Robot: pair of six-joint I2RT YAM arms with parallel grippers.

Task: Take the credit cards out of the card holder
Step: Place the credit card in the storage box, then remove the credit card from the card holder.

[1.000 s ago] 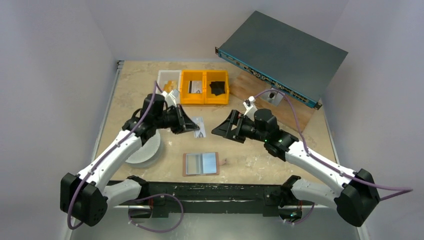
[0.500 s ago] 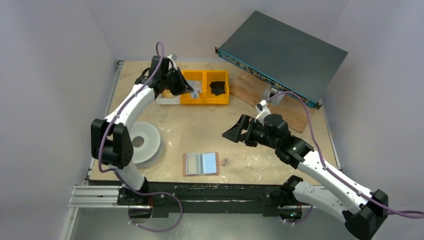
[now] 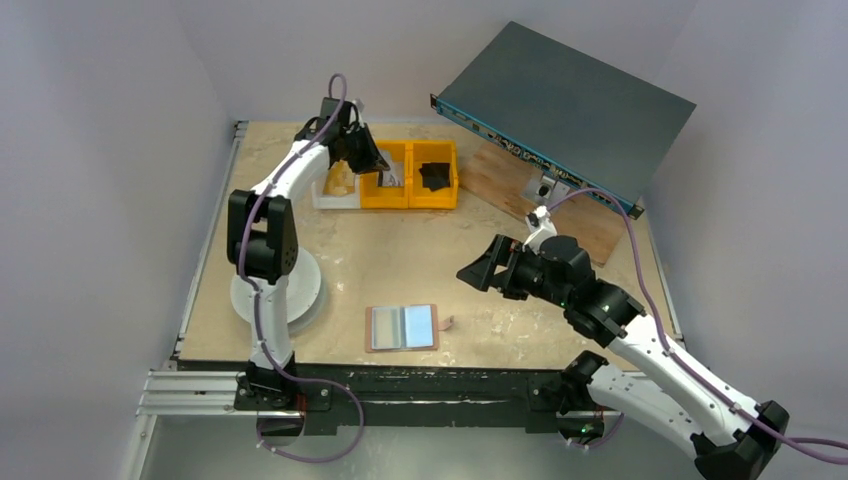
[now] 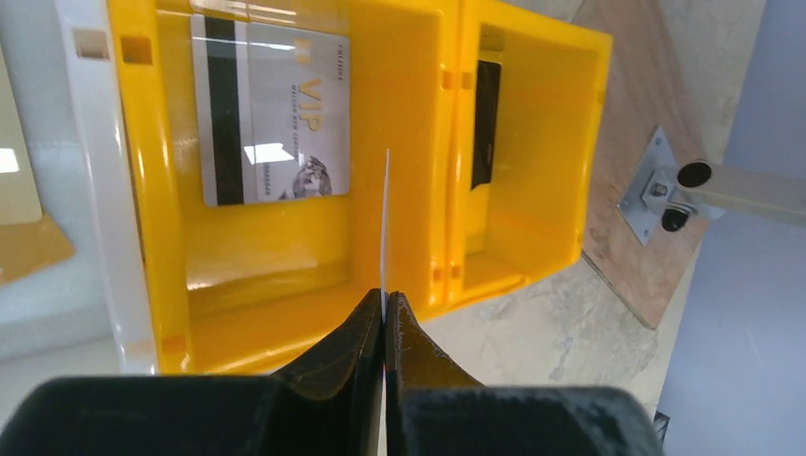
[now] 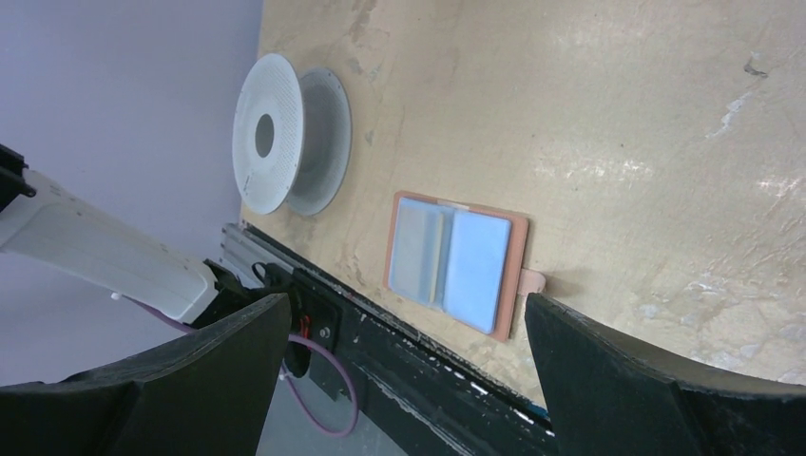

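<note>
The left gripper (image 4: 384,306) is clamped on a thin card (image 4: 385,223), seen edge-on, above the left one of two yellow bins (image 4: 152,237). The bins stand side by side near the tabletop's (image 3: 400,250) far edge, left of its middle. A second card (image 4: 276,109), silver with a black stripe, lies flat in that left bin. A black piece (image 4: 486,123) sits in the right one. The wallet (image 3: 402,327) lies open, pale blue faces up, close to the near edge, about midway along it. The right gripper (image 5: 404,309) is in the air to the wallet's right, fingers wide apart, holding nothing. A white spool (image 5: 285,142) sits toward the near left corner.
</note>
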